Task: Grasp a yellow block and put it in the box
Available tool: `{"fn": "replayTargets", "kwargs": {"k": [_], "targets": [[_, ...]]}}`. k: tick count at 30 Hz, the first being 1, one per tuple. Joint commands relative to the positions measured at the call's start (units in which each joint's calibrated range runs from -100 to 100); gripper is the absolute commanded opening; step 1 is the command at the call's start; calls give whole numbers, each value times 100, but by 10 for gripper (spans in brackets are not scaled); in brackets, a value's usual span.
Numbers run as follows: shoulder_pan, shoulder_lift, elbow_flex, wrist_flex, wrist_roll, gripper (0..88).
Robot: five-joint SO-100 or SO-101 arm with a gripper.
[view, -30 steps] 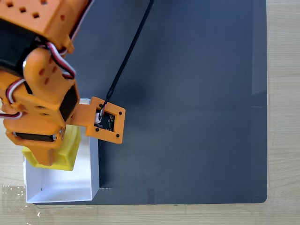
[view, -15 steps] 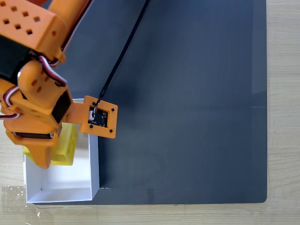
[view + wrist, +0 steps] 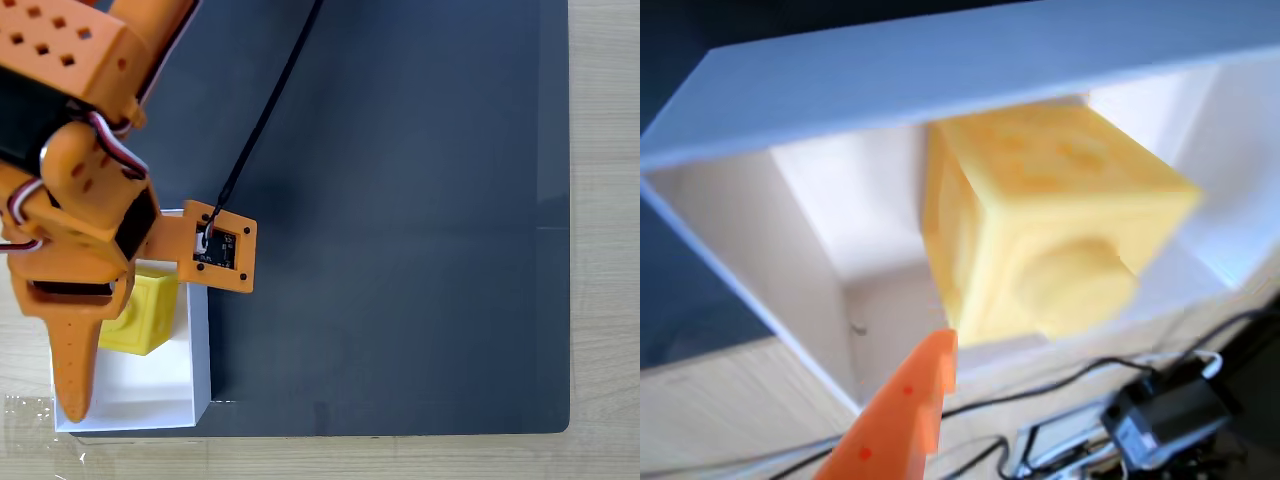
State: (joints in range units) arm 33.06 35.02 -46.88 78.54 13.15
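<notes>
Dark mat [image 3: 400,200] over a pale wooden worktop [image 3: 605,250]; fixed view. White box [image 3: 200,350] at the mat's lower-left corner, holding the yellow block [image 3: 145,310] in its upper half, partly under the arm. Jaws of the gripper [image 3: 100,340] spread wide, gripping nothing; one long finger [image 3: 72,370] reaches down beside the block.

Wrist view: yellow block [image 3: 1050,230] inside the box [image 3: 810,290], orange fingertip [image 3: 910,400] apart from it.

You appear to be at release; next, lift clear without catching the box wall.

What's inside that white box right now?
The yellow block sits inside the box, near one end, and the rest of the floor looks bare. The orange arm covers part of the box.
</notes>
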Motion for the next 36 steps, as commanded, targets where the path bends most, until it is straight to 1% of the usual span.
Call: {"fn": "replayTargets", "kwargs": {"k": [1, 4, 7, 12, 15, 17, 20, 22, 28, 32, 36], "targets": [[-175, -1010, -219, 427, -25, 560], [-251, -1527, -219, 776, -182, 531], [-293, -2078, -210, 1021, -465, 465], [-512, -3121, 161, 1282, -885, 294], [-739, -3866, 894, 1265, -1216, 171], [-975, -4324, 1482, 1213, -1347, 96], [-1421, -4951, 2395, 1213, -1536, 23], [-1724, -5341, 3038, 1265, -1693, 10], [-2860, -6519, 4883, 1274, -1782, 10], [-2944, -7460, 5941, 1047, -1788, 10], [-2978, -8451, 7379, 410, -1788, 10]]}}
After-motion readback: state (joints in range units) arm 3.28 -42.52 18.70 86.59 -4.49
